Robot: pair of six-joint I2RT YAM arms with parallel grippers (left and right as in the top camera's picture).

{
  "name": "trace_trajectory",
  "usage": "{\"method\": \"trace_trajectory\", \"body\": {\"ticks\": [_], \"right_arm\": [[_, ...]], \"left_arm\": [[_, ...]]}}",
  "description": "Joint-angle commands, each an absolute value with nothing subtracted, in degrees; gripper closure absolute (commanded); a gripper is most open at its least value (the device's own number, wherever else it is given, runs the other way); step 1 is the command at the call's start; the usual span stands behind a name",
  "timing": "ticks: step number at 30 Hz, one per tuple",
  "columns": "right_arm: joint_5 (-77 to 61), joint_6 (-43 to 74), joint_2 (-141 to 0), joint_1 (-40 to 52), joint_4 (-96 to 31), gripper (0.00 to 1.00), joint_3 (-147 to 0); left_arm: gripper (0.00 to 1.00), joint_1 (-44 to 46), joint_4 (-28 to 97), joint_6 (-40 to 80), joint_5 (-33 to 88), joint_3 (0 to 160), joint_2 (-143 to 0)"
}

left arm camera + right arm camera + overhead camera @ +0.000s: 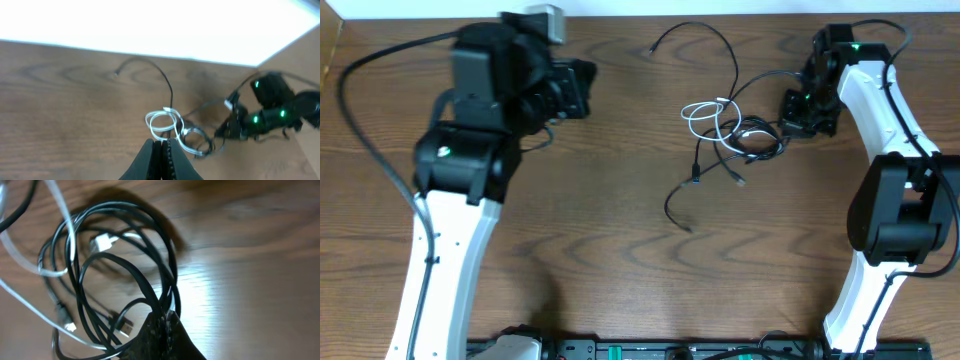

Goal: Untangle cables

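Observation:
A tangle of thin black cables (745, 140) with one white cable (705, 115) lies on the wooden table at centre right. One black cord (705, 38) arcs to the back, another (682, 195) trails forward. My right gripper (790, 128) sits at the tangle's right edge; in the right wrist view it (166, 317) is shut on the black cable loops (125, 265). My left gripper (588, 88) hangs at the left, apart from the cables; in the left wrist view it (163, 146) is shut and empty, with the white cable (165, 125) beyond its tips.
The table's far edge meets a white wall (650, 8) at the back. A thick black arm wire (365, 110) loops at the left. The arm bases and a black rail (650, 350) run along the front edge.

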State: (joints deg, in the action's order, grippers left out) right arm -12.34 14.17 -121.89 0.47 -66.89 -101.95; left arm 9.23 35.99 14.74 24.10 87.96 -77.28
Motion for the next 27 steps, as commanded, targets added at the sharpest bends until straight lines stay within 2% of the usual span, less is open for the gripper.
{"method": "trace_trajectory", "body": {"ticks": [1, 5, 7, 8, 9, 13, 15, 16, 22, 27], "right_arm": [[-22.5, 4.4, -121.5, 1.8, -66.9, 0.99, -102.1], [-32.7, -3.2, -121.5, 2.5, -67.6, 0.98, -102.2], [-39.1, -6.9, -121.4, 2.9, -68.3, 0.90, -102.6], [-40.8, -7.7, -121.4, 3.0, -68.4, 0.83, -102.9], [-42.1, -8.1, -121.4, 3.1, -68.5, 0.68, -103.2], [-48.6, -10.7, -121.4, 2.7, -69.8, 0.31, -105.8], [-48.3, -10.8, -121.4, 2.3, -70.8, 0.05, -107.4], [-46.6, -9.9, -121.4, 2.1, -71.2, 0.01, -108.4], [-26.7, 3.8, -121.4, 1.1, -71.8, 0.01, -111.9], [-15.3, 10.5, -121.4, 0.3, -72.4, 0.01, -112.2]], "left_arm": [[0.93, 8.1, 35.8, 13.6, 24.9, 88.4, -76.6], [0.93, 9.5, 37.6, 13.6, 26.3, 88.4, -78.7], [0.92, 10.8, 38.0, 13.6, 27.1, 88.4, -80.4], [0.91, 11.6, 38.1, 13.6, 27.1, 88.4, -81.3], [0.89, 12.4, 38.1, 13.5, 27.0, 88.4, -82.1], [0.85, 16.1, 38.1, 13.3, 27.0, 88.4, -86.8], [0.84, 17.6, 38.1, 13.1, 27.0, 88.4, -89.1], [0.84, 18.4, 38.1, 13.1, 27.0, 88.4, -90.5], [0.83, 22.2, 38.1, 13.1, 27.0, 88.4, -96.9], [0.83, 25.8, 37.9, 13.1, 27.0, 88.4, -101.0]]}}
